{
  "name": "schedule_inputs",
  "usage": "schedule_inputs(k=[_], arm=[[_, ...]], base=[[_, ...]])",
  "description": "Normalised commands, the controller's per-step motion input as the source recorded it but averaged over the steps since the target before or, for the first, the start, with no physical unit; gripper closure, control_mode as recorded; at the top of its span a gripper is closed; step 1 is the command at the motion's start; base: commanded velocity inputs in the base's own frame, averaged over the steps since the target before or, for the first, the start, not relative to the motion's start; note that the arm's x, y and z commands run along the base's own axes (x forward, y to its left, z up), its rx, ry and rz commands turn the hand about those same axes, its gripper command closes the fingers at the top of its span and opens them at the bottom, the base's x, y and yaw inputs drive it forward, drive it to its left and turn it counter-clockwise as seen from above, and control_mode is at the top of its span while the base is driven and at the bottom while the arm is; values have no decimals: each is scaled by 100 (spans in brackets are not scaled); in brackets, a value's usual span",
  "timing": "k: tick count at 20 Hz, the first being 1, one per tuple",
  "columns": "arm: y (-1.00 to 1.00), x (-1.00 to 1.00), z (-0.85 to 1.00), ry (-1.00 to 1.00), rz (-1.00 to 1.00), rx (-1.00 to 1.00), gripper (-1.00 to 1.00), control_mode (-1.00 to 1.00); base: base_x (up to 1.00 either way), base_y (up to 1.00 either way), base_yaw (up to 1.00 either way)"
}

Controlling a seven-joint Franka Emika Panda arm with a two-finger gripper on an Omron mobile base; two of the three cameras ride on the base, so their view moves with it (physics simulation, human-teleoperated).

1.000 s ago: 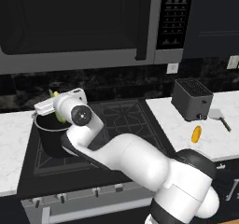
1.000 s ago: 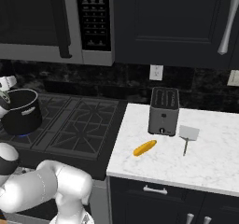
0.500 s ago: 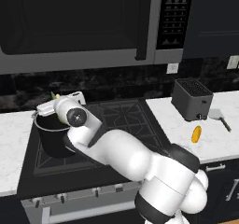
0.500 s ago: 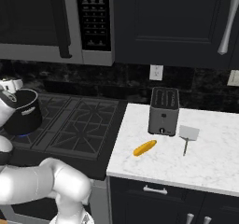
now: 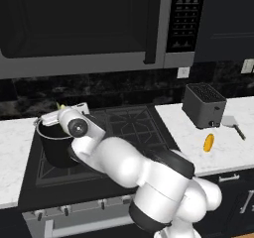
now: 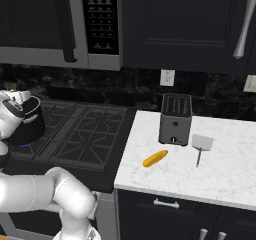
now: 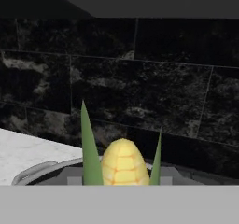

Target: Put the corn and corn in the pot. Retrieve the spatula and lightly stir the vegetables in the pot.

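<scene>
A yellow corn [image 7: 122, 164] with a light green husk sits between my gripper's [image 7: 122, 177] fingers, which are shut on it. The hand hangs right above the black pot [image 5: 53, 145] on the stove's left front burner; the pot's pale rim [image 7: 35, 171] curves just below the cob. From the left base view my gripper [image 5: 63, 112] is at the pot's top edge, a green husk tip poking up. From the right, the pot [image 6: 31, 120] is at far left. A second, orange corn [image 5: 209, 142] lies on the right counter. The grey spatula [image 5: 232, 124] lies beyond it.
A dark grey toaster [image 5: 203, 104] stands at the back of the right counter, near the spatula [image 6: 201, 144] and the loose corn [image 6: 155, 158]. A microwave hangs over the black gas stove [image 5: 124, 128]. Dark tiled wall lies just behind the pot.
The arm's bulk has swung further left. The hand with the husked corn has sunk slightly toward the pot's rim. Corn, spatula and toaster on the counter have not moved.
</scene>
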Motion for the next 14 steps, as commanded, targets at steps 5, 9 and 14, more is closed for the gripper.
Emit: schedule_inputs(k=[5,9,14], arm=[[11,17,-24,6,-3,2,100,-100],[12,2,-15,2,-1,0,-100,-100],[0,-7,0,0,0,0,-100,-100]], base=[[0,0,0],[0,0,0],[0,0,0]])
